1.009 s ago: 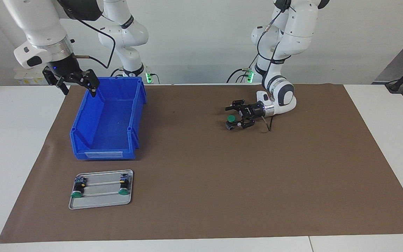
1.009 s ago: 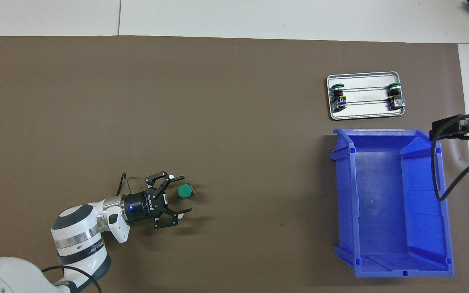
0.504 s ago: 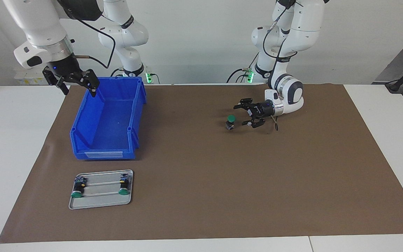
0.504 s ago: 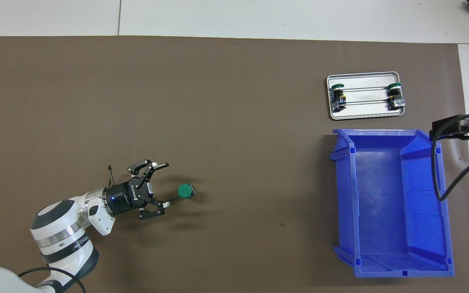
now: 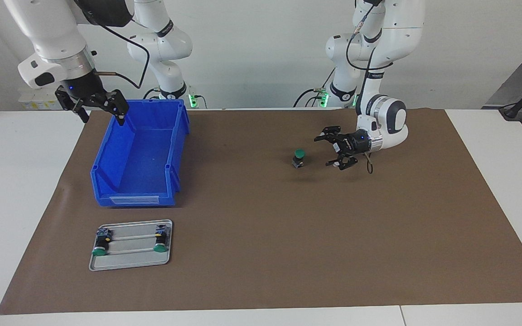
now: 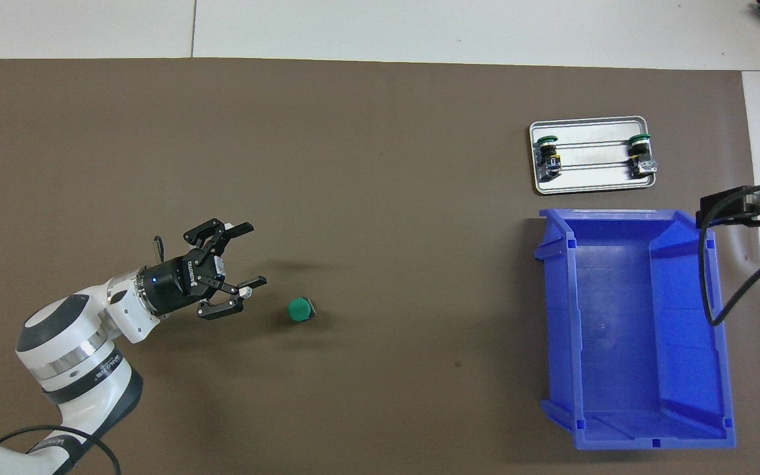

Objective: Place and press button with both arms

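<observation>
Plain pale wall point(image 5: 252, 54) along the far edge of the white desk point(image 5: 16, 181). Brown mat point(image 5: 288, 235) spread over most of the desk top, white margins showing at both ends and along the near edge. Seam in the white top near one corner. Even, soft light; faint shadows only.

Bare brown mat point(image 5: 288, 235) surrounds the upright button point(image 5: 298, 158) on every side; the blue bin point(image 5: 141, 154) and grey tray point(image 5: 130, 244) stand well apart, toward the right arm's end; the open left gripper point(image 5: 329, 151) hangs just beside it
</observation>
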You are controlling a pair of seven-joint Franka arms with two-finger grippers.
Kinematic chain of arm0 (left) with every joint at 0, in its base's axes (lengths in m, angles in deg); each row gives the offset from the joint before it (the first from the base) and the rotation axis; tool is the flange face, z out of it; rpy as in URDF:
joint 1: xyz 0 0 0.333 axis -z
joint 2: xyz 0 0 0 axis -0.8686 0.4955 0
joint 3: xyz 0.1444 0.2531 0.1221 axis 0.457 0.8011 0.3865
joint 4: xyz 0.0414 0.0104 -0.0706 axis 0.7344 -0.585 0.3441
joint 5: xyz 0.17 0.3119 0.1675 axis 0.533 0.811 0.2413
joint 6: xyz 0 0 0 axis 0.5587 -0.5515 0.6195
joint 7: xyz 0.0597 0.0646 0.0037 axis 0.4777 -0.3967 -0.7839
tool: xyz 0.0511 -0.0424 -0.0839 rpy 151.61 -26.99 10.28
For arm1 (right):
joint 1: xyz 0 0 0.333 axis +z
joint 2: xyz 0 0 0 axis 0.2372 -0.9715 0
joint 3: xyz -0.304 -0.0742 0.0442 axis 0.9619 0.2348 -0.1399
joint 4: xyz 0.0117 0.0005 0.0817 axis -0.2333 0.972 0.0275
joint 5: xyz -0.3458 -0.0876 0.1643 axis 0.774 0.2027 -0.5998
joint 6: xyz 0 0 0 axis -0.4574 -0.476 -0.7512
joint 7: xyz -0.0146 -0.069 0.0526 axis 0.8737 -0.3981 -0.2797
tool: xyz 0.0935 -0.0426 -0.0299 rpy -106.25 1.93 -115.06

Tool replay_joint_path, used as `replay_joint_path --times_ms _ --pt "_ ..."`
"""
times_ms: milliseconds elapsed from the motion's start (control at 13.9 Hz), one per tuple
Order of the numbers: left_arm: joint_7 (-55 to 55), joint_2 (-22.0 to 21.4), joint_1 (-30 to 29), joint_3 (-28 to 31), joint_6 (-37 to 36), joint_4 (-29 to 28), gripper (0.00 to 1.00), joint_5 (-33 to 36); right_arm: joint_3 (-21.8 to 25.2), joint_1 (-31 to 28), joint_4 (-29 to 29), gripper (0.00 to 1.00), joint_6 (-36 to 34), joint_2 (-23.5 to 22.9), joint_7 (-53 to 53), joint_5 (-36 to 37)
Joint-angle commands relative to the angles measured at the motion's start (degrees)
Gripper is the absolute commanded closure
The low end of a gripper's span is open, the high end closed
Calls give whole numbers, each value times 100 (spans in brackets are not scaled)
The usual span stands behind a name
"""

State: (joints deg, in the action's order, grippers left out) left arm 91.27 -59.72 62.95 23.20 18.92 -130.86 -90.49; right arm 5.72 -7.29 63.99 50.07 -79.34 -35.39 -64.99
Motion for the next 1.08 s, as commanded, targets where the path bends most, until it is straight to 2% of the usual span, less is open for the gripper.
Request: replay_joint_path --times_ms 0,144,288,504,721,865,1009 --pt "-1085 -340 77 -76 987 394 2 5 -37 -28 44 0 -49 81 31 -42" --pt "-1840 -585 392 -120 1891 667 2 92 -37 -28 44 0 -49 81 31 -42" --pt "-2841 -841 822 -155 3112 975 2 530 -37 -28 44 0 -49 81 31 -42" --pt "-3513 -1131 1490 -173 4685 1047 2 717 -37 -28 44 0 -49 81 31 -42" --pt "-3908 -1132 2675 -217 7353 1081 3 708 -37 -28 44 0 -49 81 31 -42" --pt "-4024 -1053 3265 -234 8832 1099 6 691 -37 -28 44 0 -49 81 31 -42" --pt "-4024 -983 3487 -243 9513 1064 7 673 -37 -28 44 0 -49 81 31 -42"
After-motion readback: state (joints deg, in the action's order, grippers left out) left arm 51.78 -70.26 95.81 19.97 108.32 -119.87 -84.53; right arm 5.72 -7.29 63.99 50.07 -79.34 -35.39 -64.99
